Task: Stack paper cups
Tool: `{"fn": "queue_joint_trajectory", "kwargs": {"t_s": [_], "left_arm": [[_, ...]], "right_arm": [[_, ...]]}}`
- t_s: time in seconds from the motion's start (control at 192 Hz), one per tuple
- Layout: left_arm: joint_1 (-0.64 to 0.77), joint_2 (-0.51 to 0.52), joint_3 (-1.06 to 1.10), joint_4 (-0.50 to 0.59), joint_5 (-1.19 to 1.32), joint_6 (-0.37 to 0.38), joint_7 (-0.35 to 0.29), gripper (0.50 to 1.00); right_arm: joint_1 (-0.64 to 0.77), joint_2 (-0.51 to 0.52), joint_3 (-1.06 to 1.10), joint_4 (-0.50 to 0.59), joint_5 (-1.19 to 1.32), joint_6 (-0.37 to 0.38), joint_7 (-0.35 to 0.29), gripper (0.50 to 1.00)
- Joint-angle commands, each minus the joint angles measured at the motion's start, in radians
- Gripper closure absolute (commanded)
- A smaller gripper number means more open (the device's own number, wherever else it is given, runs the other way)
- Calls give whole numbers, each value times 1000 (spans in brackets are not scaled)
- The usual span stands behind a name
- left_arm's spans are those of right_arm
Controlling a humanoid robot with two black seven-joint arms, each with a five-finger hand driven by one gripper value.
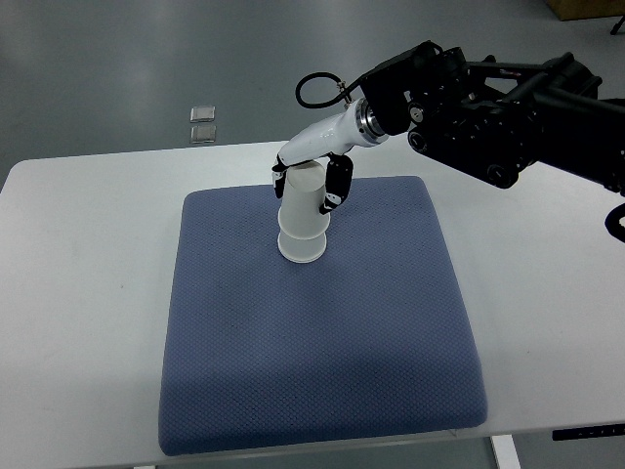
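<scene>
Two stacked paper cups in right hand, on blue mat.

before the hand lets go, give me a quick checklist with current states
1. Right robot hand gripping the upper paper cup: ok, fingers wrap both sides.
2. Upper cup nested over the lower cup: ok, only the lower rim and a band of wall show.
3. Stack upright: ok, no visible tilt.
4. Stack resting on the blue mat: ok.
5. Fully seated: cannot tell.
6. Left arm clear: ok, out of view.
</scene>
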Motion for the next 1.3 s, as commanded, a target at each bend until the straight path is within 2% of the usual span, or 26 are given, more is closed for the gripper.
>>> {"fn": "queue_joint_trajectory", "kwargs": {"t_s": [0.0,0.584,0.714,0.86,1.032,1.293], "left_arm": [[0,0,0,0,0,0,0,500],[0,0,0,0,0,0,0,500],[0,0,0,0,0,0,0,500],[0,0,0,0,0,0,0,500],[0,0,0,0,0,0,0,500],[0,0,0,0,0,0,0,500]], "right_arm": [[-2,0,6,0,3,-2,0,611],[37,-12,15,-5,13,-2,5,589],[8,-47,115,-20,64,0,0,591],[-32,-144,187,-74,165,0,0,591],[-98,-149,194,-186,377,-4,2,591],[-203,-133,193,-242,790,-46,0,591]]}}
